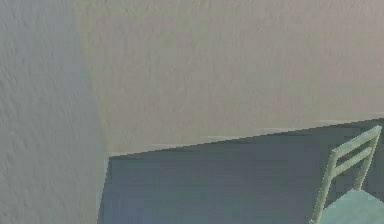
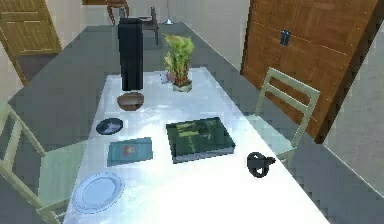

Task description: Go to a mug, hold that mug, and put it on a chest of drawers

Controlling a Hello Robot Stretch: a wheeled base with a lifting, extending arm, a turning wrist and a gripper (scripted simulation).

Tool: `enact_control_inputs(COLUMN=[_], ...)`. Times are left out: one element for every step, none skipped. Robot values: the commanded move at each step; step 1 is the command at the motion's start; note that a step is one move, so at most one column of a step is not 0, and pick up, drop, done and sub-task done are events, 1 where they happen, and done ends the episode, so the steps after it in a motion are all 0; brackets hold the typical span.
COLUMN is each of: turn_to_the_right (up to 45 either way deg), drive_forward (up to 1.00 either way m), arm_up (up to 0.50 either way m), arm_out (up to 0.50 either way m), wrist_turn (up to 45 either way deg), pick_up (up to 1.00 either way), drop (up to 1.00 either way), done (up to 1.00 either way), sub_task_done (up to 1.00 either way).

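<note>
A long white table (image 2: 230,190) runs up the middle of the arm side view. On it stand a brown bowl (image 2: 130,100), a small dark dish (image 2: 110,126), a pale blue plate (image 2: 98,190), a flat teal book (image 2: 130,151) and a dark green book (image 2: 200,138). A tall black upright box (image 2: 130,50) and a potted green plant (image 2: 180,65) stand at the table's far end. A small black object (image 2: 259,165) lies near the table's right edge.
Pale wooden chairs stand at the table's left (image 2: 20,150) and right (image 2: 285,105). Brown wooden doors (image 2: 320,50) line the right wall. In the forward view a bare wall corner (image 1: 100,120) is close ahead, with dark floor (image 1: 220,180) and a pale chair (image 1: 350,180) at the lower right.
</note>
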Motion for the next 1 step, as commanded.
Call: enact_control_inputs(turn_to_the_right=[-12.0], drive_forward=[0.0], arm_up=[0.0], arm_out=[0.0], wrist_turn=[0.0], pick_up=[0.0], drop=[0.0], done=[0.0], sub_task_done=[0.0])
